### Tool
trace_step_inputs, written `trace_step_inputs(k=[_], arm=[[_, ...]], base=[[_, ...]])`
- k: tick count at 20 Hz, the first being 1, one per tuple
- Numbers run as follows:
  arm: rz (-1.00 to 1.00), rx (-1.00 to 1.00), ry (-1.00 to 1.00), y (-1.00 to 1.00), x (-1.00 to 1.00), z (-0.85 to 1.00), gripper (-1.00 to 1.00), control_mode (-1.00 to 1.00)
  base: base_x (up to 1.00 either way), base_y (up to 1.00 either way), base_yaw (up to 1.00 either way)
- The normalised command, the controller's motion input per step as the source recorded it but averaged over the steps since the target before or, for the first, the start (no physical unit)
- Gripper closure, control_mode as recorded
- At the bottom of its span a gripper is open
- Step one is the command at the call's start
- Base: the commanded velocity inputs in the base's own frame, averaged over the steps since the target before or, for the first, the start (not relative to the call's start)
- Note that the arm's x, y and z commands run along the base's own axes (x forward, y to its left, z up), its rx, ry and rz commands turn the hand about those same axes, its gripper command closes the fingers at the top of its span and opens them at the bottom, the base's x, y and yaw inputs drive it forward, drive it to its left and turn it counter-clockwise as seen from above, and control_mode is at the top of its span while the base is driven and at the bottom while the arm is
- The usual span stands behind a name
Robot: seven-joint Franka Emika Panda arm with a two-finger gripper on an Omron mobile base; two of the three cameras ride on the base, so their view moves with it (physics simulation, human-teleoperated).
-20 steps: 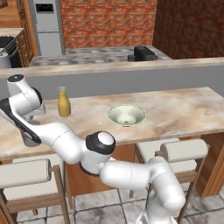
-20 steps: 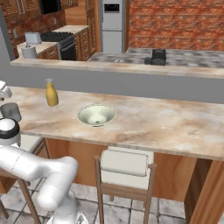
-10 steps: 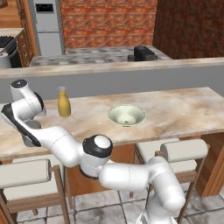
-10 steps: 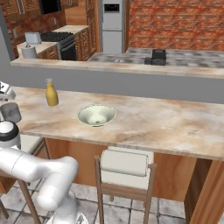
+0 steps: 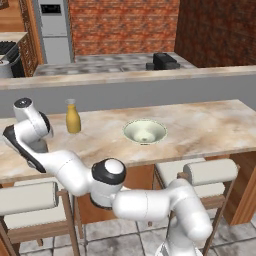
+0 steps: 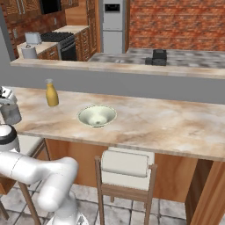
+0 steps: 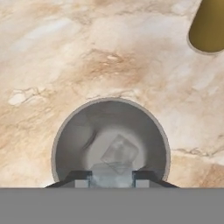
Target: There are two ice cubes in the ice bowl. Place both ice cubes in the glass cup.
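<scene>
In the hand view I look straight down into the grey glass cup (image 7: 65,135) on the marble counter. One translucent ice cube (image 7: 121,152) lies on its bottom. A second ice cube (image 7: 105,173) sits between my fingertips at the cup's mouth, filling the gap, with my gripper (image 7: 111,179) shut on it. From the right base view, the cup (image 6: 11,114) stands at the counter's far left under my hand. The pale ice bowl (image 5: 131,131) (image 6: 86,115) rests mid-counter, well to the right of the cup.
A yellow bottle (image 5: 73,118) (image 6: 52,94) (image 7: 210,26) with a white cap stands close to the cup on the far side. Padded stools (image 6: 125,163) sit under the counter's near edge. A raised back ledge (image 5: 150,75) runs behind the counter.
My hand has sunk slightly over the cup at the counter's left end. Bowl and bottle have not moved.
</scene>
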Motion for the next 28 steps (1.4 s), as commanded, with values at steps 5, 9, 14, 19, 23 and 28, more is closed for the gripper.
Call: trace_step_inputs(k=[5,9,14,19,23,28], arm=[[0.00,0.00,-0.01,0.01,0.33,0.00,-1.00,-1.00],[0.00,0.00,-0.02,0.00,0.19,0.08,-1.00,-1.00],[0.00,0.00,0.00,-0.09,0.03,0.21,-1.00,-1.00],[-0.01,0.00,-0.05,-0.72,-0.28,0.21,-1.00,-1.00],[-0.04,-0.01,-0.08,-1.00,-0.94,-0.05,-1.00,-1.00],[0.00,-0.09,-0.07,-1.00,-1.00,-0.37,-1.00,-1.00]], base=[[0.00,0.00,0.00],[0.00,0.00,0.00],[0.00,0.00,0.00],[0.00,0.00,0.00],[0.00,0.00,0.00],[0.00,0.00,0.00]])
